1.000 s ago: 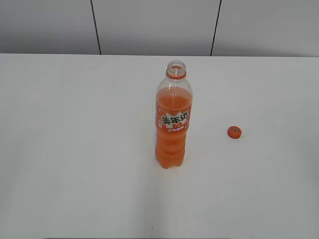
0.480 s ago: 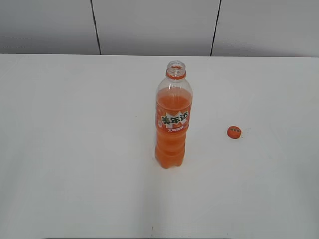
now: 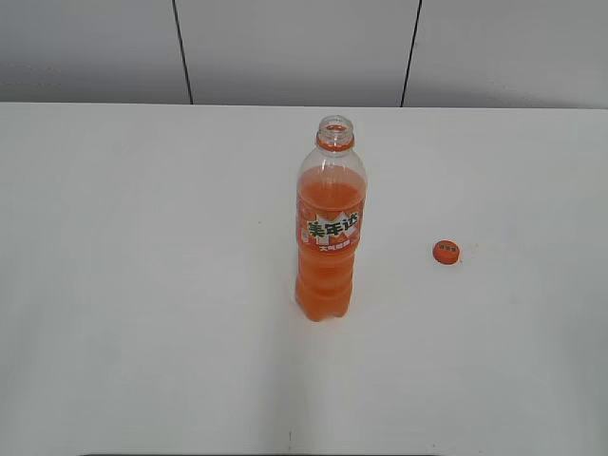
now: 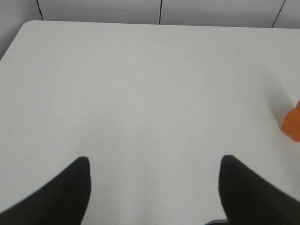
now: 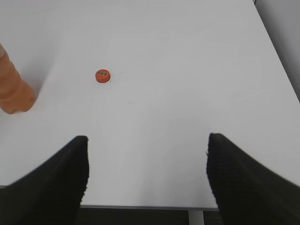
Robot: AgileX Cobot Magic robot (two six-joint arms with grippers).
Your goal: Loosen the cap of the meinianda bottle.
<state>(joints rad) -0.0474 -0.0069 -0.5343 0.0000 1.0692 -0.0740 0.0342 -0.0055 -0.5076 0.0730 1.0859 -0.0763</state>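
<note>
- The cap [image 3: 446,252] is off the bottle. It lies flat on the white bench [image 3: 142,285], top face up, with a small dark mark showing on that face.
- In the exterior view the cap sits to the right of the meinianda bottle [image 3: 329,237], apart from it, with bare bench between the two.
- The right wrist view shows the same cap [image 5: 102,76] lying ahead of the right hand and to its left, well clear of both fingers.
- The bottle stands upright near the middle of the bench. Its mouth is open, with the orange neck ring just below the threads.
- Orange drink fills the bottle to about the shoulder; the label faces the exterior camera.
- Only the lower body of the bottle [image 5: 14,91] enters the right wrist view, at the left edge. A small orange patch of it [image 4: 292,123] shows at the right edge of the left wrist view.
- Left hand [image 4: 154,178]: fingers spread wide apart, nothing between them, bare bench beneath.
- Right hand [image 5: 147,161]: fingers likewise wide apart, holding nothing, positioned over the near edge of the bench.
- Neither hand appears in the exterior view.
- A grey panelled wall [image 3: 294,47] stands behind the bench.
</note>
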